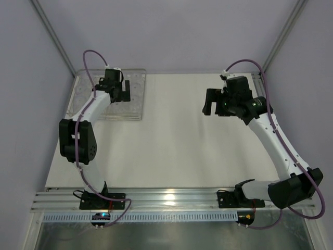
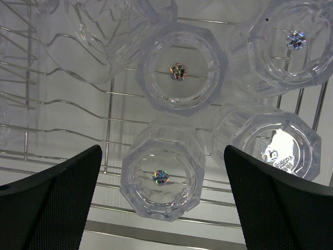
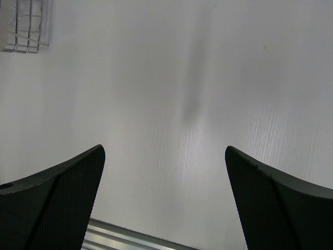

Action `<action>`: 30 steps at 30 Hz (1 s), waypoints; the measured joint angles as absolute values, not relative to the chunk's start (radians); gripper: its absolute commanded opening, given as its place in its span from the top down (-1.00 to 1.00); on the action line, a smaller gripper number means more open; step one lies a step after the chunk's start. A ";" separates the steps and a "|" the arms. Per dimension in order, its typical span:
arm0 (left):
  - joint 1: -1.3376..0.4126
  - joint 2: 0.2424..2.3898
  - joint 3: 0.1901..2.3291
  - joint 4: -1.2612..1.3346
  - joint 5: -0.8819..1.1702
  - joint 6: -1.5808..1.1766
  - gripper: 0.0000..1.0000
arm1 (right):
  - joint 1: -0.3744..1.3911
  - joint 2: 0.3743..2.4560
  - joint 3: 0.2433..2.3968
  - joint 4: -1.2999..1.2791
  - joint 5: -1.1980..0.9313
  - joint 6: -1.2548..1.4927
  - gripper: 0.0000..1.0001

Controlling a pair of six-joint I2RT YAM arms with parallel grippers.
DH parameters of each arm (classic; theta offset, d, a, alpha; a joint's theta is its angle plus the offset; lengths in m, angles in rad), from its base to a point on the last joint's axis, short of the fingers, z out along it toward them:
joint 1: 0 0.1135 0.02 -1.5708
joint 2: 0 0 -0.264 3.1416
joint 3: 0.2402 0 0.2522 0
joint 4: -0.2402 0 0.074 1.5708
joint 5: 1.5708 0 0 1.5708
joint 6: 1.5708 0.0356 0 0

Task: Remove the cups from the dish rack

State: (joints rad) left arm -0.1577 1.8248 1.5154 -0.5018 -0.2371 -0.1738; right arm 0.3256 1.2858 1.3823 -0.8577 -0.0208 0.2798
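Left arm (image 1: 91,109) is hovering over the dish rack (image 1: 136,96) at the tabletop's (image 1: 171,135) far left, jaws spread apart, one cup (image 2: 162,179) lying straight below between them. Right arm (image 1: 270,130), jaws also apart, is hanging well away.

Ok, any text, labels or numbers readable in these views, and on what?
White sticker on the lower-right cup: printed words, too blurred to read.
Shiny dot stickers on three other cups: no text.
Top and right wrist views: nothing readable.
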 measured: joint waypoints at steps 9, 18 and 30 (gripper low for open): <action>-0.157 1.868 1.520 -0.549 -0.237 -0.175 -0.83 | 0.326 1.308 1.382 -0.858 -0.019 0.281 -1.00; -0.157 1.901 1.537 -0.570 -0.215 -0.187 0.30 | 0.326 1.323 1.380 -0.862 -0.017 0.282 -0.90; -0.158 1.893 1.607 -0.663 -0.258 -0.209 0.99 | 0.326 1.324 1.376 -0.847 -0.077 0.294 0.12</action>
State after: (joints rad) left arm -0.1577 1.8935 1.6073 -0.6632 -0.2581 -0.2092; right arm 0.3256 1.3243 1.3762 -0.8471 -0.0772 0.2935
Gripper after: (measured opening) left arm 0.670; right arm 0.521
